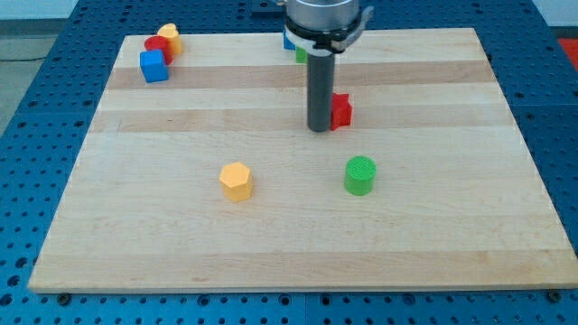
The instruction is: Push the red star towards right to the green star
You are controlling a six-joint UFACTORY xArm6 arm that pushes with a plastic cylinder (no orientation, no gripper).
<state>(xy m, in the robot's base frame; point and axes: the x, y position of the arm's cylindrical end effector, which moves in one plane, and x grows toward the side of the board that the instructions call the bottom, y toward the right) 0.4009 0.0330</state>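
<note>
On the wooden surface: my tip touching the red star on its view-left side.
No hand on this arm, only the rod. From the red star: green cylinder toward the view's bottom; yellow hexagonal block bottom-left; blue cube, red cylinder and yellow block far top-left; blue and green blocks at the top, mostly hidden behind the arm.
</note>
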